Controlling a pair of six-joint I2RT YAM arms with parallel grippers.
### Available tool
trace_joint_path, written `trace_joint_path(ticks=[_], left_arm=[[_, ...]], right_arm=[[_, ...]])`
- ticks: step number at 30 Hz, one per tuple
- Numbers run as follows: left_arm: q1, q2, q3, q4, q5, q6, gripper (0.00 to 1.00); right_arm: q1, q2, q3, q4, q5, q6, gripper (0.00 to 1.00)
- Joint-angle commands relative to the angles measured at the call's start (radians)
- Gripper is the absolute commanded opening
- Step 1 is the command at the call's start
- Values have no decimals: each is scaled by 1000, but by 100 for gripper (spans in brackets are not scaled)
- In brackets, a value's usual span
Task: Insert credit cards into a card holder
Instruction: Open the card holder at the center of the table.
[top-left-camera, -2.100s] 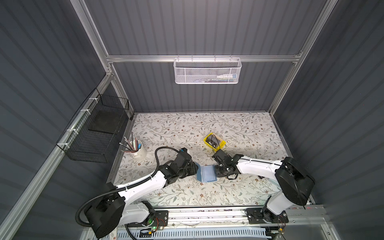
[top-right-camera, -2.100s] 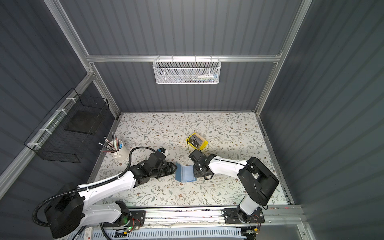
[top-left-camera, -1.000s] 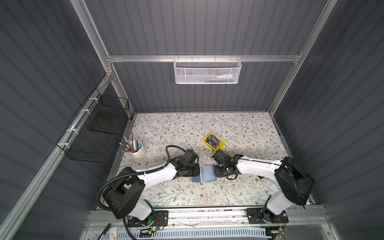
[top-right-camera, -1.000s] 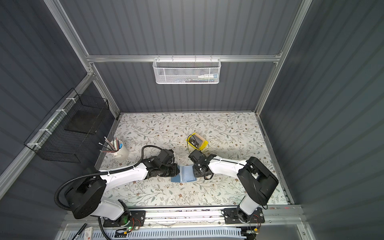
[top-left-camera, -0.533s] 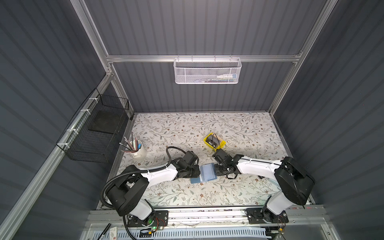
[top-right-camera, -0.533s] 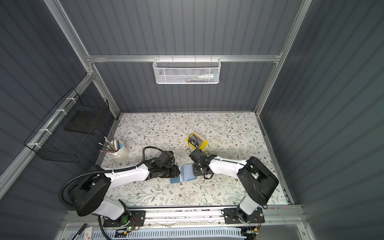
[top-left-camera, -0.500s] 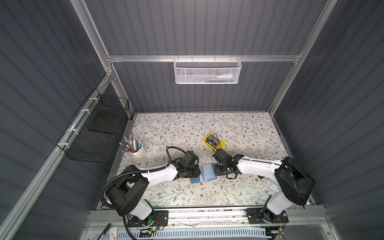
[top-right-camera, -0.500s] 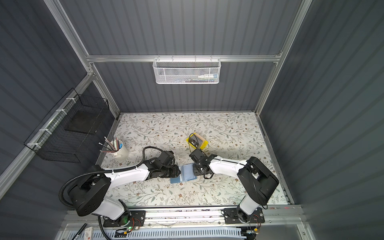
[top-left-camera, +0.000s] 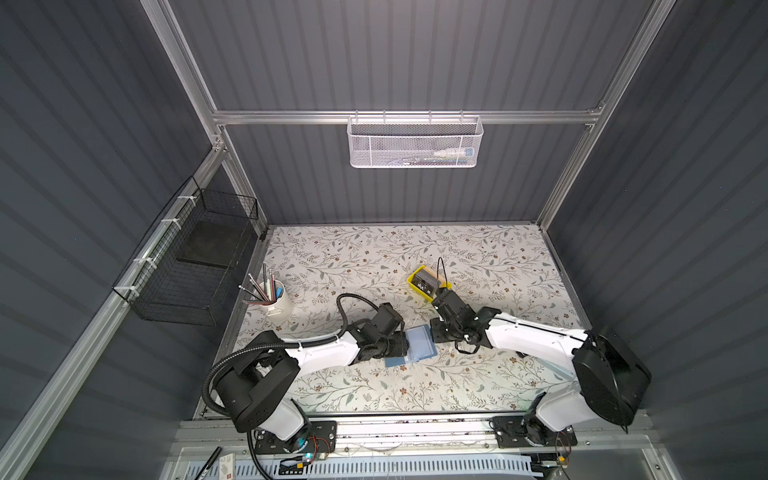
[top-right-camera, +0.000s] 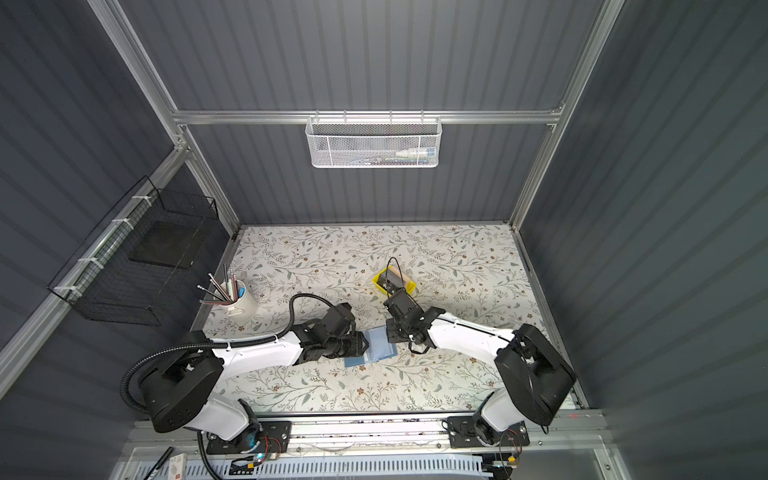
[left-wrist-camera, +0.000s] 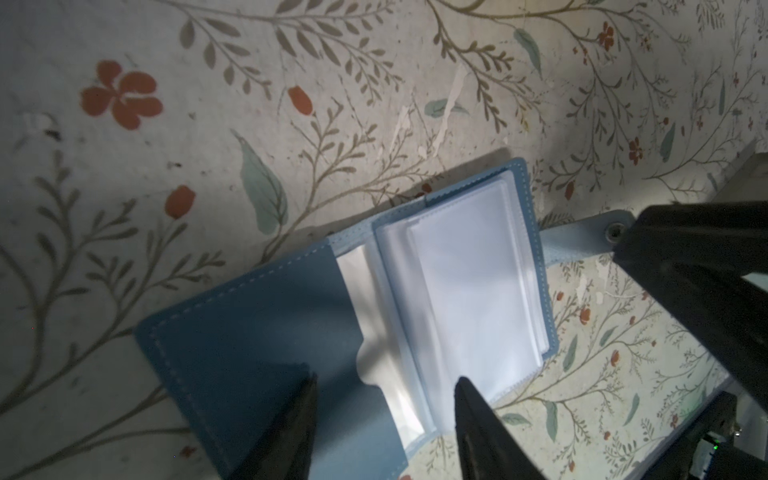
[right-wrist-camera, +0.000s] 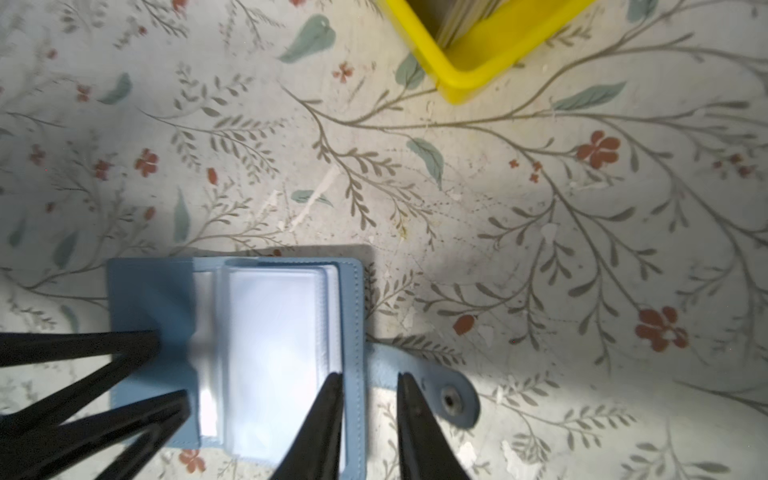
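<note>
Now that the card holder (top-left-camera: 417, 346) lies flopped open on the tabletop (top-left-camera: 353, 257) instead of held up like a couple seconds back, left pincer (left-wrist-camera: 384, 395) spread wide over its inner fold, right pincer (right-wrist-camera: 369, 388) narrow astride its edge by the strap (right-wrist-camera: 440, 395), grip unclear

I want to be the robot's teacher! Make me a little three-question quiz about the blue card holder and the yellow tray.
1. True or false: the card holder lies closed on the table.
2. The credit cards wait in a tray coloured: A red, B yellow, C green?
3. Which gripper is at the snap strap?
Key: 1 false, it lies open; 2 B; 3 the right gripper.
</note>
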Motion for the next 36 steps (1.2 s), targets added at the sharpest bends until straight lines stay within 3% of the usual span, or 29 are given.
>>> trace_joint_path(ticks=[1, 10, 20, 36], left_arm=[[-8, 7, -18, -25, -37, -33, 58], [-16, 58, 27, -63, -57, -25, 61], [-25, 104, 52, -102, -85, -45, 64], [-35, -22, 33, -25, -35, -42, 64]], right_arm=[[2, -37, -21, -13, -18, 12, 29], [19, 14, 29, -72, -50, 34, 30], [17, 143, 89, -176, 12, 38, 32], [43, -1, 19, -75, -66, 68, 32]])
